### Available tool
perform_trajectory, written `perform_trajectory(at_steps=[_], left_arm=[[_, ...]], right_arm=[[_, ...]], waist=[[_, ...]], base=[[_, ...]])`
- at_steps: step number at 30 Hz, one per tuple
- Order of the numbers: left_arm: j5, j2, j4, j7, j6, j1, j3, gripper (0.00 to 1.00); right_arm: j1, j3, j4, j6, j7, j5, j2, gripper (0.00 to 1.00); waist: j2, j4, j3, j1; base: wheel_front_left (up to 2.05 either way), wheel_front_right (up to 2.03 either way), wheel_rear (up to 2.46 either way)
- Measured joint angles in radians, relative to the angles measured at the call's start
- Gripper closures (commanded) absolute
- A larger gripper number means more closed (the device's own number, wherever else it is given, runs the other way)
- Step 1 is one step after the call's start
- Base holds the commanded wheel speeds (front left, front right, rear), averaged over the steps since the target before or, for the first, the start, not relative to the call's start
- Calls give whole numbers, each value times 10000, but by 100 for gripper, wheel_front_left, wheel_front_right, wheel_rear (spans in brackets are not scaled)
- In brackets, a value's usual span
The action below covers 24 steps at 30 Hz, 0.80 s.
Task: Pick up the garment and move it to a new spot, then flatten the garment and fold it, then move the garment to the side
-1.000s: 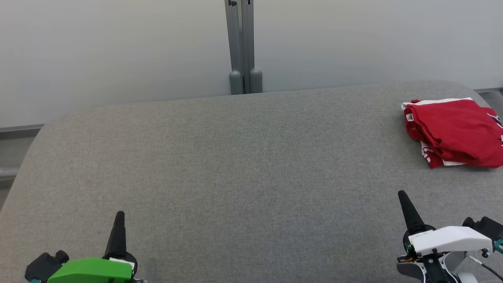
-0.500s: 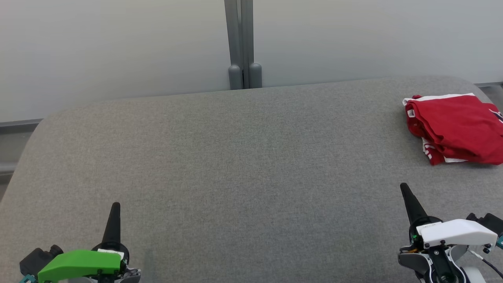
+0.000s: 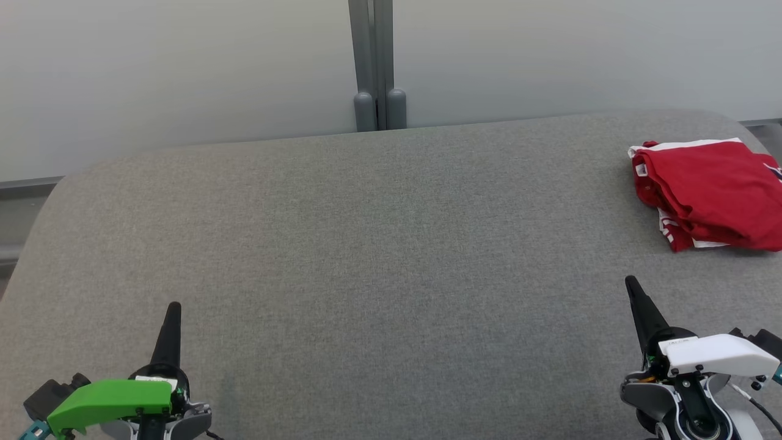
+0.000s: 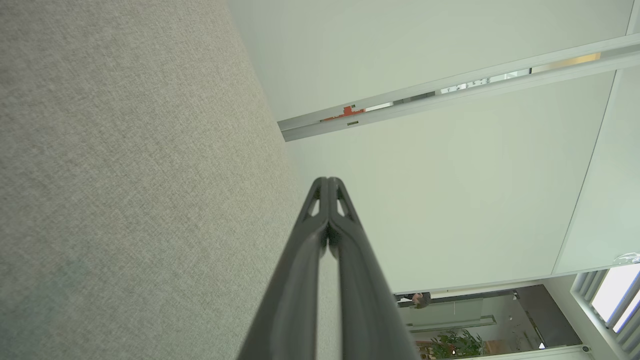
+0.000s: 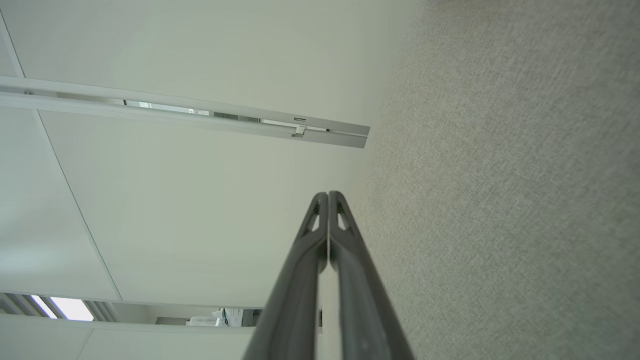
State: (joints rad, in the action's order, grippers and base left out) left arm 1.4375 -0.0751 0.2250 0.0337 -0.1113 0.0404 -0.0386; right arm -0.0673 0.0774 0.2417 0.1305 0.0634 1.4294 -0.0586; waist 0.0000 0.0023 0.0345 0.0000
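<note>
In the head view a table [image 3: 391, 244] covered in grey cloth ran from side to side, its far corners rounded. The garment [image 3: 715, 189], red with white trim, lay in a loosely folded heap at the far right of the table, near the far right corner, and the picture's right edge cut it off. The left hand [image 3: 173, 308] stood at the lower left under a green cover. Its two dark fingers were pressed together into one point aimed up the view, and it held nothing. The right hand [image 3: 631, 282] stood at the lower right under a white cover, its fingers likewise closed, leaning a little to the left, and empty. It was well apart from the garment, which lay farther up the table. The cloth between the two hands was bare. Behind the table rose a pale wall [image 3: 183, 73], with a grey post [image 3: 374, 61] at its middle. In the left wrist view the left hand [image 4: 328, 181] was closed tip to tip with nothing between the fingers. The table [image 4: 125, 175] took up the left side, the wall [image 4: 450, 200] the right, and a pale rail [image 4: 450, 87] crossed the wall. A plant [image 4: 455, 345] showed small at the bottom. In the right wrist view the right hand [image 5: 328, 195] was also closed and empty, with the table [image 5: 500, 200] on the right, the wall [image 5: 200, 215] on the left, and a rail [image 5: 200, 117] across it.
</note>
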Motion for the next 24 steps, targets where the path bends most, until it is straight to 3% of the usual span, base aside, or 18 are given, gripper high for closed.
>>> perform_trajectory(at_steps=[24], left_arm=[[1758,13,165,489,-134,511,-370,100]], right_arm=[[-318,334,17,0,449,1578,71,100]], waist=[[0,-20,-324,0]], base=[[0,0,0]])
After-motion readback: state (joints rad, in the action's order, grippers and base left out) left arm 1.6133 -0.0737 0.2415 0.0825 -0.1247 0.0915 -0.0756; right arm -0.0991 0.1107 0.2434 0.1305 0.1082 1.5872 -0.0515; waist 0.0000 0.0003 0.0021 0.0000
